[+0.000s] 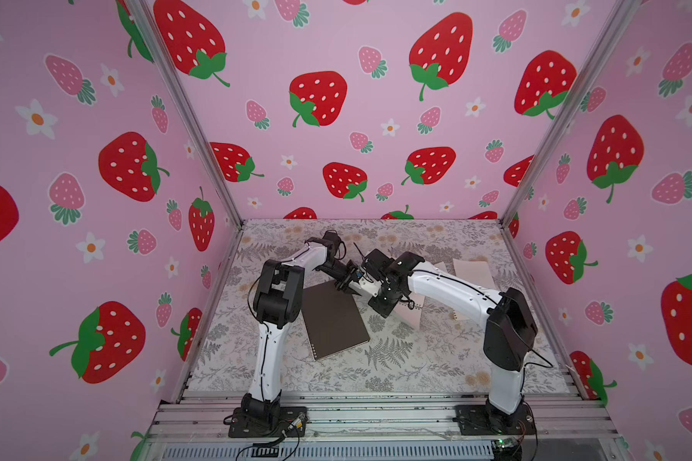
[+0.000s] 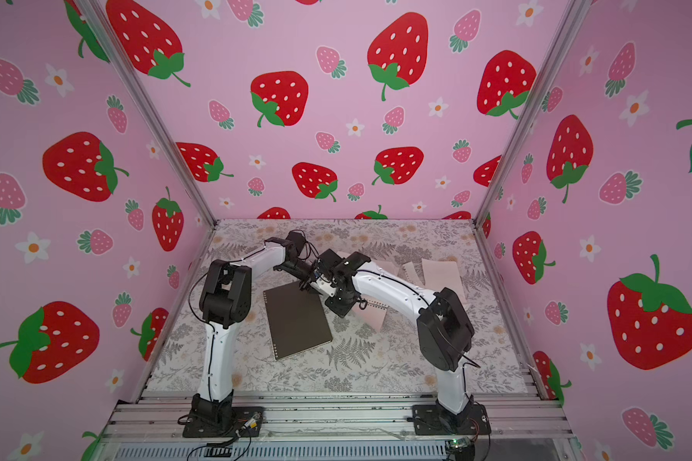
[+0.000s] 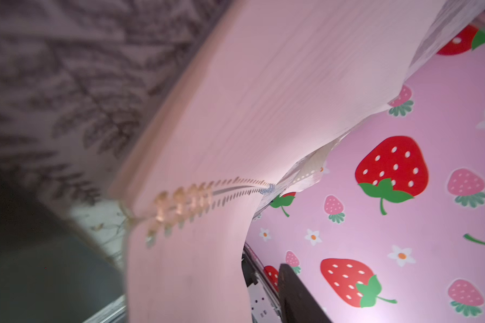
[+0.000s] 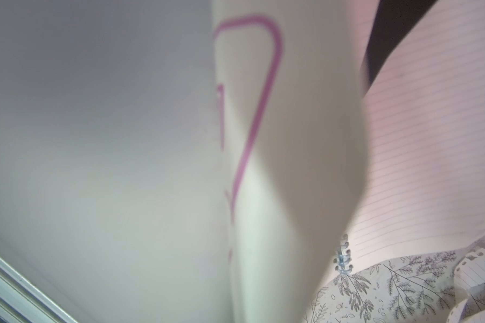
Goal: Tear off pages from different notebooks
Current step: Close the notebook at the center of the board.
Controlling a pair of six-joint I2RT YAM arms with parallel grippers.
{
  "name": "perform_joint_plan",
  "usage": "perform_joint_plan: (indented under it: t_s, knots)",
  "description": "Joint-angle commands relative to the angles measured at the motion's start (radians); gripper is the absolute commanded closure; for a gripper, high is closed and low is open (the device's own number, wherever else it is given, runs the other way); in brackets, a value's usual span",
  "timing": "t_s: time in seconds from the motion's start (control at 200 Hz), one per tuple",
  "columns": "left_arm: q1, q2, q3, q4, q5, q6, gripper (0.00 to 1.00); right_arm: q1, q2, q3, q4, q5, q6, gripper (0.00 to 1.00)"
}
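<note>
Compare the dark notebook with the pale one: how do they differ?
The dark notebook lies closed and flat; the pale notebook is open, its cover lifted off a lined page. The dark notebook lies mostly in plain sight; the pale notebook is largely hidden under the right arm. Both are spiral-bound.

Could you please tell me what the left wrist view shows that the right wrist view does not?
Only the left wrist view shows the pink wall with red strawberry prints. Only the right wrist view shows the stiff cream cover with a purple boxed outline. Both show the lined white page, the wire spiral binding and the fern-print table cloth.
</note>
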Motion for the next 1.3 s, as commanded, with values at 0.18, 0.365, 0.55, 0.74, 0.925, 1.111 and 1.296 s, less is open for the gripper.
perform_joint_plan:
  t_s: [0.18, 0.365, 0.55, 0.74, 0.925, 1.111, 1.296]
  knots:
    - [-0.009, -0.114, 0.045, -0.262, -0.238, 0.322, 0.24, -0.141, 0.064, 0.211, -0.151, -0.245, 0.042, 1.0]
    - [0.001, -0.175, 0.02, -0.291, -0.429, 0.392, 0.24, -0.214, 0.168, 0.396, -0.237, -0.4, 0.051, 1.0]
    - [0.02, -0.168, 0.045, -0.278, -0.381, 0.364, 0.26, -0.28, 0.363, 0.634, -0.298, -0.452, 0.011, 1.0]
    - [0.036, -0.184, 0.025, -0.296, -0.39, 0.375, 0.25, -0.375, 0.488, 0.759, -0.276, -0.508, 0.04, 1.0]
    - [0.092, -0.218, -0.002, -0.303, -0.446, 0.381, 0.24, -0.426, 0.52, 0.78, -0.224, -0.562, 0.03, 1.0]
    - [0.14, -0.255, 0.0, -0.303, -0.505, 0.387, 0.23, -0.473, 0.574, 0.8, -0.204, -0.601, 0.052, 1.0]
    - [0.139, -0.259, -0.001, -0.238, -0.434, 0.344, 0.23, -0.508, 0.591, 0.733, -0.14, -0.579, 0.171, 0.91]
